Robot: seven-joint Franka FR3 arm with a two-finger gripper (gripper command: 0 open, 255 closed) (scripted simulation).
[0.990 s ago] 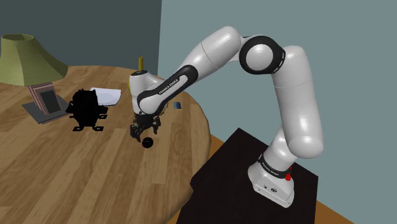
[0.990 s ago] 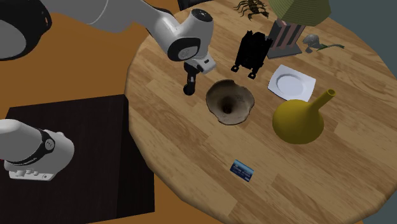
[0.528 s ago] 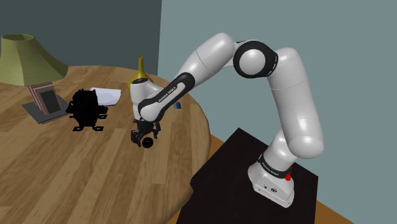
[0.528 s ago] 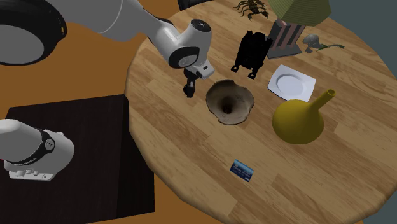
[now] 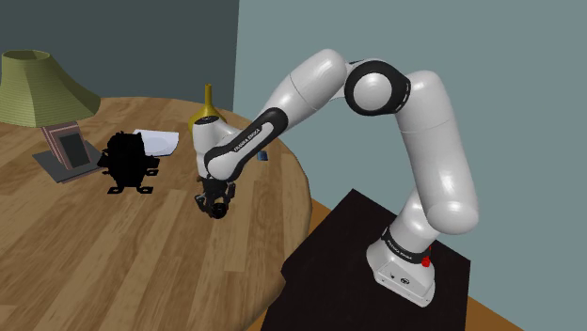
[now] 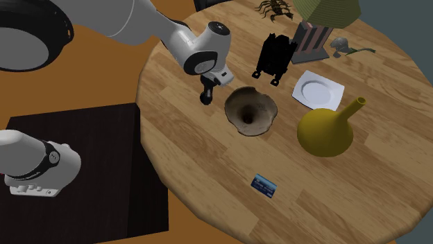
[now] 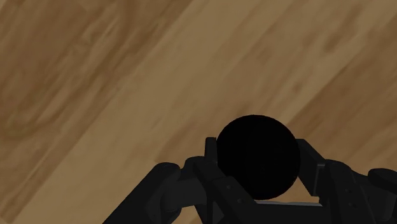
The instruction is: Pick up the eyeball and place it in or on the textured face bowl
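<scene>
The eyeball is drawn as a plain black ball (image 7: pixel 257 159), resting on the wooden table (image 5: pixel 113 254) near its edge on the stand's side. My black gripper (image 7: pixel 257 154) is down over it and shut on it, one finger pressed against each side. The shoulder view has the gripper (image 5: pixel 215 207) low at the tabletop with the ball (image 5: pixel 219 212) between its tips. In the second exterior view the gripper (image 6: pixel 205 98) stands just to the left of the textured brown bowl (image 6: pixel 267 104), which sits upright with a deep dark hollow.
A yellow long-necked jug (image 6: pixel 326 133), a white plate (image 6: pixel 318 91), a black object (image 6: pixel 275 59) and a small blue card (image 6: pixel 264 184) lie around the bowl. A green lamp (image 5: pixel 38 86) stands far back. The dark stand (image 5: pixel 357 263) borders the table.
The gripper came down around the black ball, then its fingers went from open to shut on it. The ball and the bowl have not moved.
</scene>
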